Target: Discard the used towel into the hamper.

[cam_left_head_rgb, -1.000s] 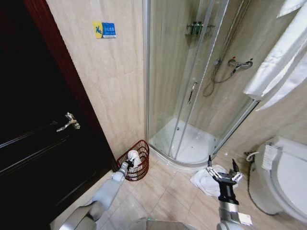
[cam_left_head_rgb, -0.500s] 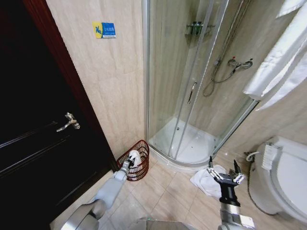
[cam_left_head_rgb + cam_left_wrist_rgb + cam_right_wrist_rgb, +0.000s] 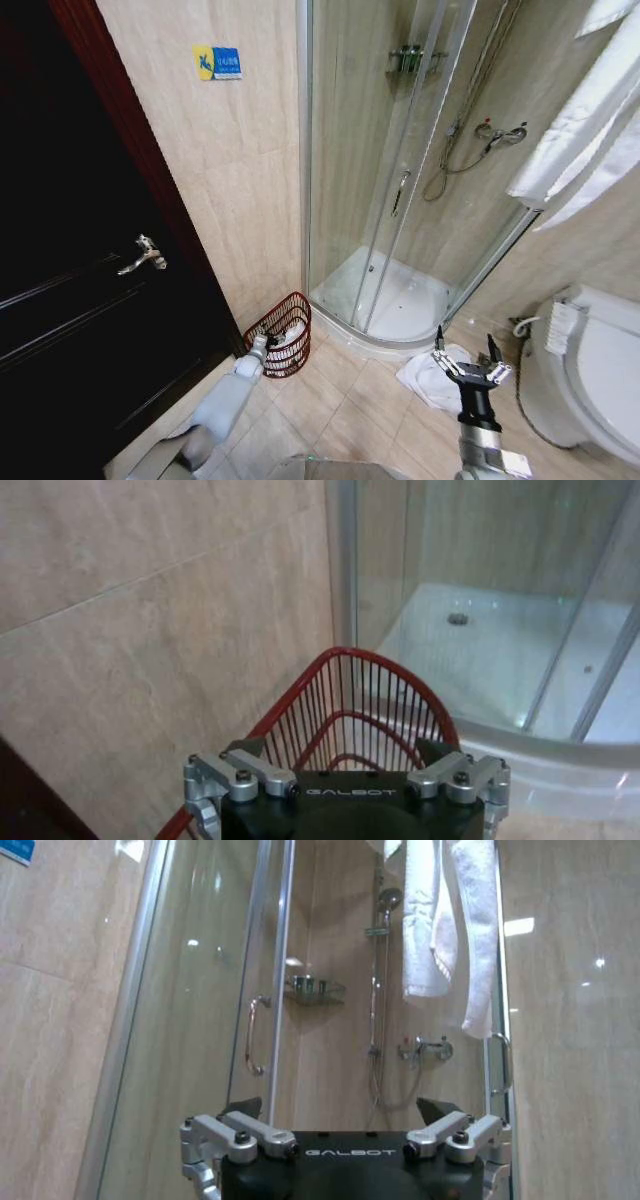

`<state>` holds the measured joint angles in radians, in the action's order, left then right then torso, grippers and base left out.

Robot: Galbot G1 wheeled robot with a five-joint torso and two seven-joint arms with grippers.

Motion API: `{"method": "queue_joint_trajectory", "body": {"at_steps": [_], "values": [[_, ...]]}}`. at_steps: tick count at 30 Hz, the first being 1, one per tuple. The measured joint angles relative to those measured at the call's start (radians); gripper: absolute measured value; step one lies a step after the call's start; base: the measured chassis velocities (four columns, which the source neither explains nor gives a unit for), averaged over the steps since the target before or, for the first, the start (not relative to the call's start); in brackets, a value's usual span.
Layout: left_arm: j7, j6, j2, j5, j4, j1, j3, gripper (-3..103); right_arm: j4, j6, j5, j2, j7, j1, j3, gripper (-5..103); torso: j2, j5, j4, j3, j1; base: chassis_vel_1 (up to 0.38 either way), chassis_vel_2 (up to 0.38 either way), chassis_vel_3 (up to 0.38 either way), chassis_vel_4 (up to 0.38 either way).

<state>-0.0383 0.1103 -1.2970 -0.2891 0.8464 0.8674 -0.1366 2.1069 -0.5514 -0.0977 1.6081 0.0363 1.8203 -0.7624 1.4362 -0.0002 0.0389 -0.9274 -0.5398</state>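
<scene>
The hamper (image 3: 287,331) is a dark red wire basket leaning in the corner between the tiled wall and the shower base, and its rim (image 3: 345,656) rises just ahead of my left gripper. My left gripper (image 3: 261,345) (image 3: 340,751) hangs at the hamper's near rim, open, with nothing between its fingers. A patch of white cloth (image 3: 291,338) shows inside the hamper. A crumpled white towel (image 3: 425,378) lies on the floor by the shower's curved step. My right gripper (image 3: 466,366) (image 3: 340,1111) stands over that towel's near edge, open and empty.
A dark door (image 3: 90,300) with a lever handle stands at the left. The glass shower cabin (image 3: 400,200) fills the middle, and a toilet (image 3: 590,370) sits at the right. White towels (image 3: 590,120) hang at the upper right. Bare floor tiles (image 3: 340,410) lie between the arms.
The white bundle seen at the left gripper's tip over the hamper is gone from it, and white now shows lower inside the basket. The left gripper has drawn back slightly. The right arm has barely moved.
</scene>
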Motion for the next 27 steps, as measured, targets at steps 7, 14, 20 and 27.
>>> {"method": "queue_joint_trajectory", "body": {"at_steps": [7, 14, 20, 27], "values": [[-0.014, -0.101, 0.068, -0.136, 0.298, 0.143, -0.071, 100, 0.051, 0.035, 0.008, 0.000, -0.001, 0.004, 0.000, 100, 0.000, 0.0002, 0.0000, 0.000, 0.000, 0.000, 0.000, 0.000, 0.000], [-0.011, -0.171, 0.102, -0.212, 0.628, 0.337, -0.167, 100, 0.107, 0.092, 0.008, 0.000, -0.016, 0.010, -0.003, 100, 0.000, 0.0000, 0.0002, 0.000, 0.000, 0.000, 0.000, 0.000, 0.000], [-0.054, -0.194, 0.064, -0.178, 0.813, 0.455, -0.285, 100, 0.157, 0.147, -0.018, 0.000, -0.026, 0.003, -0.022, 100, 0.000, 0.0001, 0.0000, 0.000, 0.000, 0.000, 0.000, 0.000, 0.000], [-0.131, -0.266, -0.018, -0.166, 1.100, 0.599, -0.455, 100, 0.237, 0.211, -0.054, 0.000, -0.032, -0.011, -0.025, 100, 0.000, 0.0003, 0.0000, 0.000, 0.000, 0.000, 0.000, 0.000, 0.000]]}}
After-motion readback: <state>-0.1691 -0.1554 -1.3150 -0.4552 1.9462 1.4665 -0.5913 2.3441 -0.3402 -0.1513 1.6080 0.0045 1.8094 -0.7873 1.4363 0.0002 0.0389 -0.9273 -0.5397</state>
